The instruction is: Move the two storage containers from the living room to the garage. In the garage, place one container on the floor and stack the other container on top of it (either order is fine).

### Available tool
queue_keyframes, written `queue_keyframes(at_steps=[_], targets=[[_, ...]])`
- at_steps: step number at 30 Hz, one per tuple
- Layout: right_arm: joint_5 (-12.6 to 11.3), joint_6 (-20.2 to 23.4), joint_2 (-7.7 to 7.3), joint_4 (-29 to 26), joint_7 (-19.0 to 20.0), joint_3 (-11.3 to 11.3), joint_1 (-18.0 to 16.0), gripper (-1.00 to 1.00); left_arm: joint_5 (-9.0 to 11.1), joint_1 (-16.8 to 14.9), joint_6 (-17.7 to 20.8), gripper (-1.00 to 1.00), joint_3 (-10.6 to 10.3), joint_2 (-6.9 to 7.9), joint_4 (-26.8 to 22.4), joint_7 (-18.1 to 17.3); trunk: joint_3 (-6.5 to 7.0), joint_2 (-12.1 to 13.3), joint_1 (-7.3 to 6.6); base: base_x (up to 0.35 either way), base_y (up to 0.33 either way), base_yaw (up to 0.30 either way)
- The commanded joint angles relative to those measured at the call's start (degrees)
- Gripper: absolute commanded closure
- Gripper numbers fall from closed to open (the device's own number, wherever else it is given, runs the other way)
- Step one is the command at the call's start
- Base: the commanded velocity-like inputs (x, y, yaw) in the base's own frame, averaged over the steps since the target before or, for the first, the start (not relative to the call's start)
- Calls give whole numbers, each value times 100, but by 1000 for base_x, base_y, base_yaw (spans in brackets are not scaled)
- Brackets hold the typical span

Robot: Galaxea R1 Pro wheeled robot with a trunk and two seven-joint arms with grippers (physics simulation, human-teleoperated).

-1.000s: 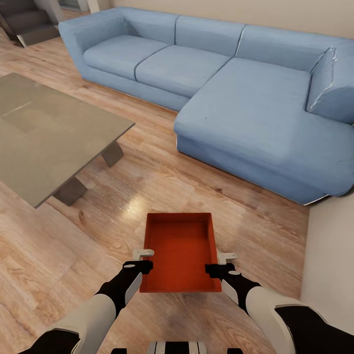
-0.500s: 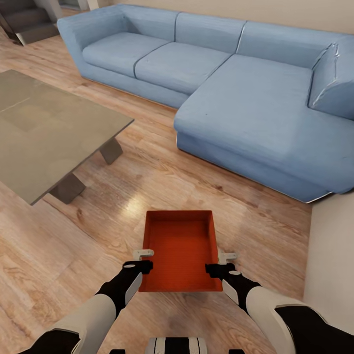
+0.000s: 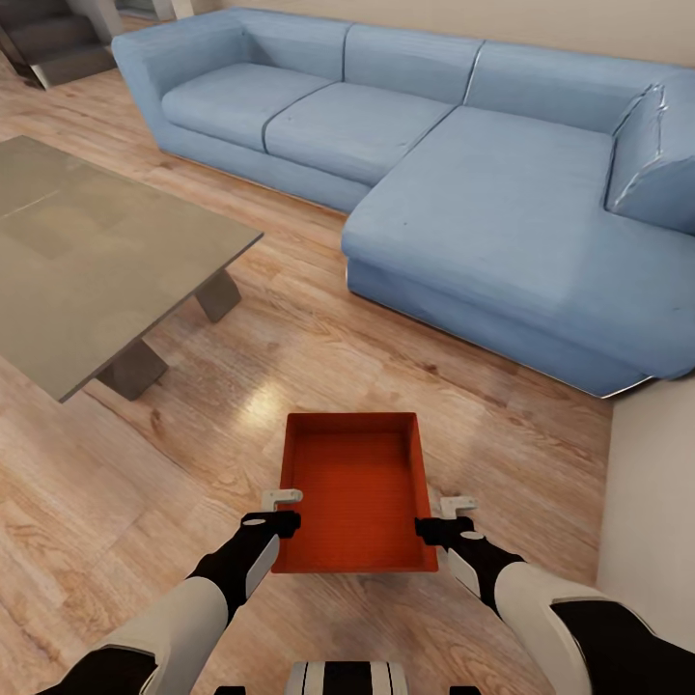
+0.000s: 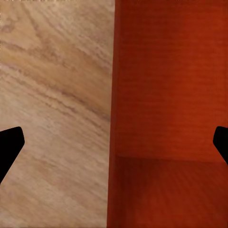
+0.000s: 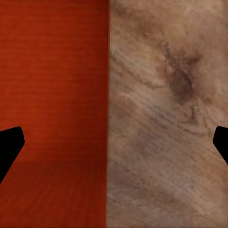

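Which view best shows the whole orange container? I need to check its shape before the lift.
The head view: the storage container appears whole on the wood floor, open top up and empty, between the left gripper and right gripper. Each wrist view shows one straight wall edge and part of the inside.

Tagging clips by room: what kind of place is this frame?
A living room, most likely: a blue corner sofa, a low grey coffee table and light wood plank flooring. An orange-red storage container sits between the left gripper and right gripper.
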Motion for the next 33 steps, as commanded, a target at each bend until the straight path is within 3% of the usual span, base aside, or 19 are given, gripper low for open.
queue_keyframes(at_steps=[1, 10, 33], targets=[[9, -17, 4, 7, -23, 17, -4, -100, 60, 0, 29, -100, -49, 5, -11, 43, -3, -1, -1, 0, 0, 0], [4, -17, 23, 7, -22, 13, -3, -100, 56, -1, 28, -100, -69, 11, -18, 43, -3, -1, -1, 0, 0, 0], [-15, -20, 51, 7, -14, 13, -4, -100, 58, -1, 28, -100, -74, 15, -20, 43, -416, -924, 505, 0, 0, 0]])
